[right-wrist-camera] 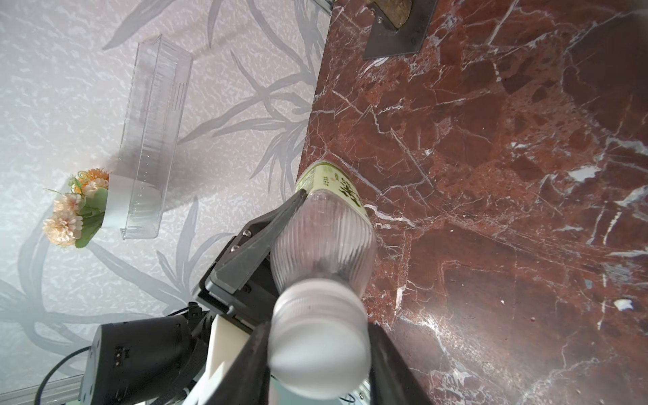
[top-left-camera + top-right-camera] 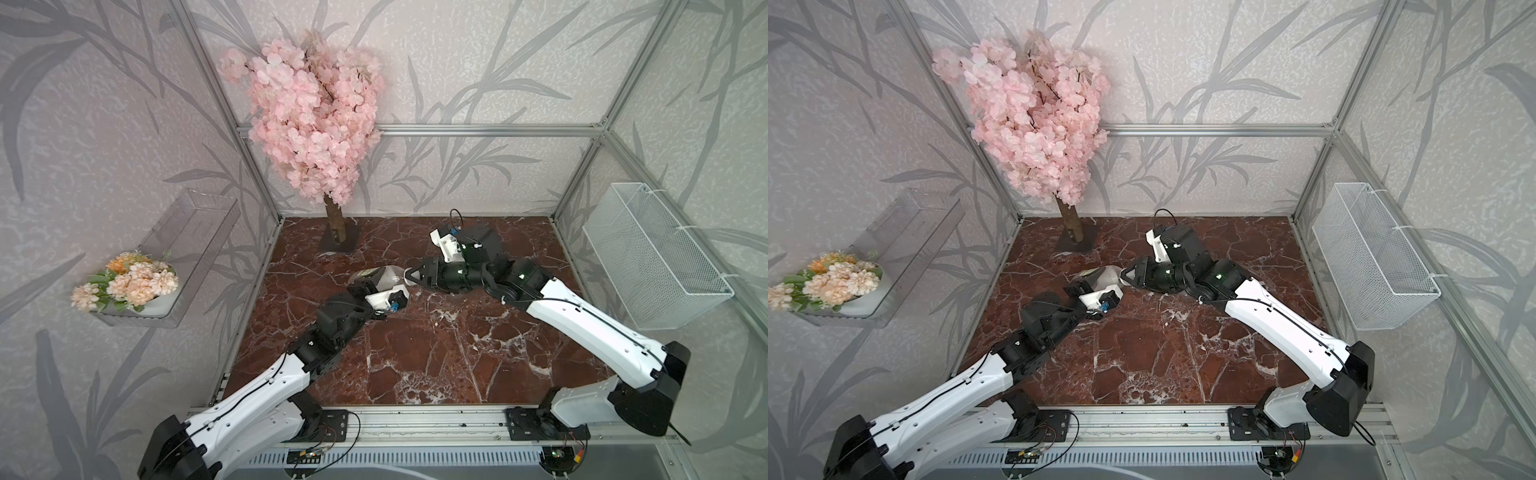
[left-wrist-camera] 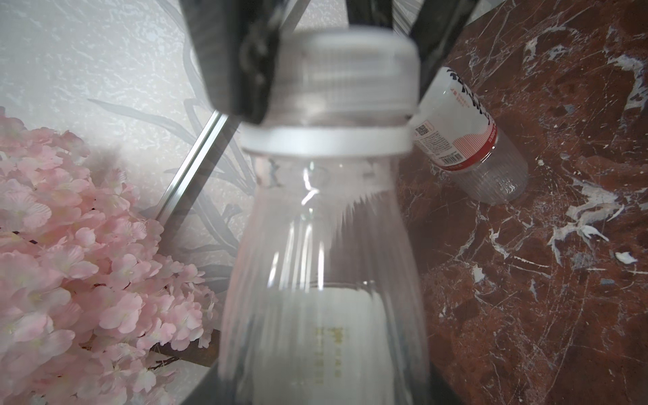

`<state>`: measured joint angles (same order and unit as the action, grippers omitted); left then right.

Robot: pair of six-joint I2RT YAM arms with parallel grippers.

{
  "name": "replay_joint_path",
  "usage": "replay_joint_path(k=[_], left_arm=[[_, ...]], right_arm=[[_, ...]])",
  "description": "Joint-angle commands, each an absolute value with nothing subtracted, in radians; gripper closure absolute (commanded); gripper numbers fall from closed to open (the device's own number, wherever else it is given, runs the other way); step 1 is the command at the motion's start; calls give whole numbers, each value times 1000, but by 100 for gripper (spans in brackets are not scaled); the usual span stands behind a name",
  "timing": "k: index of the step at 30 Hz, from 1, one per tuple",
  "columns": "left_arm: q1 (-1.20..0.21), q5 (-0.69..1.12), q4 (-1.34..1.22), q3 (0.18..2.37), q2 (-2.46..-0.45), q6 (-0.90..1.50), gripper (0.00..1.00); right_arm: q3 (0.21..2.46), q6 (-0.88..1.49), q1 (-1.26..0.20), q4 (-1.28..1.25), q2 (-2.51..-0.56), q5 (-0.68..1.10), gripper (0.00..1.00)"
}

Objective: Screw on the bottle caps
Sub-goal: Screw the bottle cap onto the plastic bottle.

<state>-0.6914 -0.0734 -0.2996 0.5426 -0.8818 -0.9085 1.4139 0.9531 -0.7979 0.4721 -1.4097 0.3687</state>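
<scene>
A clear bottle (image 2: 384, 275) (image 2: 1100, 274) with a green label is held lying sideways well above the marble table. My left gripper (image 2: 360, 286) (image 3: 322, 385) is shut on its labelled body (image 3: 322, 245). A plain white bottle cap (image 1: 319, 336) (image 3: 350, 70) sits on the bottle's neck, and my right gripper (image 2: 409, 279) (image 1: 319, 361) is shut on it, one finger on each side. A second bottle (image 3: 466, 140), white-wrapped with black characters and red marks, lies on the table beyond; its neck is hidden. It does not show in either top view.
A pink blossom tree (image 2: 311, 116) stands on a dark base plate (image 2: 337, 245) at the back left of the table (image 2: 415, 353). A white wire basket (image 2: 652, 257) hangs on the right wall. On the left wall is a clear shelf (image 2: 183, 245) with flowers.
</scene>
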Motion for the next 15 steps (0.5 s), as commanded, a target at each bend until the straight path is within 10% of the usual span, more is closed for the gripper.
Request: replay_joint_path(k=[1, 4, 11, 15], left_arm=[[-708, -41, -467, 552, -884, -964, 54], [-707, -46, -466, 544, -884, -948, 55], [-705, 24, -327, 576, -869, -797, 57], [-701, 171, -177, 625, -872, -727, 57]], right_arm=[[1384, 1031, -830, 446, -1453, 492, 100], [1378, 1038, -820, 416, -1446, 506, 98], [1371, 840, -790, 363, -1356, 500, 52], [1416, 608, -753, 483, -1298, 457, 41]])
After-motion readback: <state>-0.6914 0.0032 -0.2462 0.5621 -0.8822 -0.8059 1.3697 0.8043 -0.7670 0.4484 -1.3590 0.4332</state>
